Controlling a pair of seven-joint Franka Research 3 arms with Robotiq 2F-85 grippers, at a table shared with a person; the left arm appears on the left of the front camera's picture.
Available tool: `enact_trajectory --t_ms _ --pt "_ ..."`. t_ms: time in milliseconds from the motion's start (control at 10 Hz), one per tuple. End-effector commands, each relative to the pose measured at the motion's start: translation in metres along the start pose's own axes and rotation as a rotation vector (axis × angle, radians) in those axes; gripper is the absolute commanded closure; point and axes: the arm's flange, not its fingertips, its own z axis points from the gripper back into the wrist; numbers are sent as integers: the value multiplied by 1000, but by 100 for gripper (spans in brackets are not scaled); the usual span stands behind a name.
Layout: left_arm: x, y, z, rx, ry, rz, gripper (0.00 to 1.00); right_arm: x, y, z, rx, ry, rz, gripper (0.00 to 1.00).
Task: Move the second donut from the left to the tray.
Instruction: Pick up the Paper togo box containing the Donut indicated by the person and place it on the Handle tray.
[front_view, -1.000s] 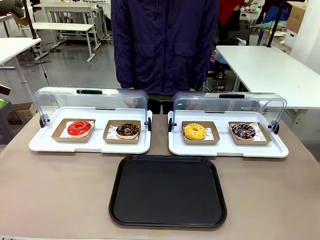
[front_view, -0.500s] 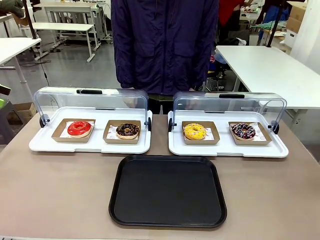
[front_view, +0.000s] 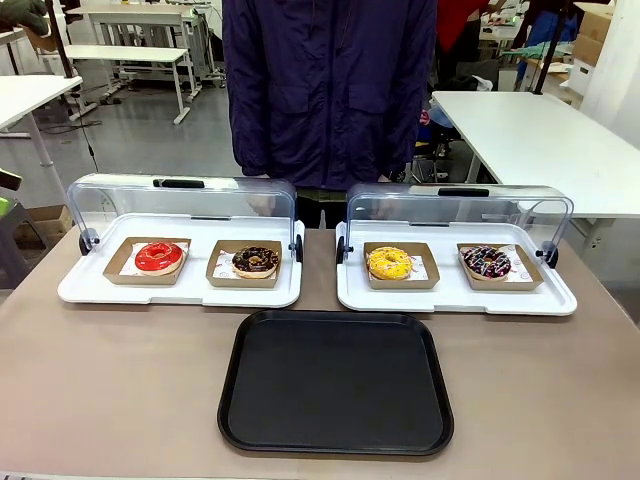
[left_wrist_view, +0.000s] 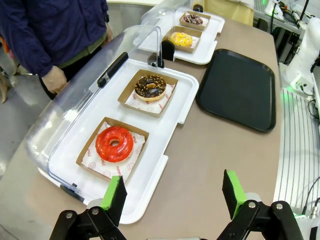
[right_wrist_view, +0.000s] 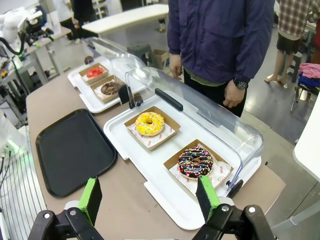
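Observation:
The chocolate-glazed donut with tan crumbs (front_view: 255, 261) (left_wrist_view: 150, 86) (right_wrist_view: 109, 88) rests in its brown cardboard holder on the left white tray, right of the red-glazed donut (front_view: 158, 257) (left_wrist_view: 115, 143). The black tray (front_view: 336, 381) (left_wrist_view: 239, 87) (right_wrist_view: 72, 150) lies bare at the table's near middle. My left gripper (left_wrist_view: 172, 194) hangs open high above the table's left end, near the red donut's corner. My right gripper (right_wrist_view: 148, 196) is open above the right end, near the sprinkled donut (right_wrist_view: 195, 162).
Two white trays (front_view: 180, 292) (front_view: 456, 300) have their clear domed lids swung open toward the far side. The right one holds a yellow donut (front_view: 389, 263) and a dark sprinkled donut (front_view: 486, 262). A person in a dark jacket (front_view: 330, 90) stands at the far edge.

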Motion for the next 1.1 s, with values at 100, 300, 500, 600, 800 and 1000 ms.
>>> enact_trajectory --t_ms 100,300,500,600,800,1000 --pt "0 1 3 -7 -18 -18 0 2 -3 -1 1 -28 26 0" --pt "0 1 3 -7 -18 -18 0 2 -3 -1 1 -28 26 0" --pt "0 1 3 -7 -18 -18 0 2 -3 -1 1 -28 26 0" --pt "0 1 3 -7 -18 -18 0 2 -3 -1 1 -28 26 0" --pt "0 1 3 -7 -18 -18 0 2 -3 -1 1 -28 26 0" --pt "0 1 3 -7 -18 -18 0 2 -3 -1 1 -28 26 0"
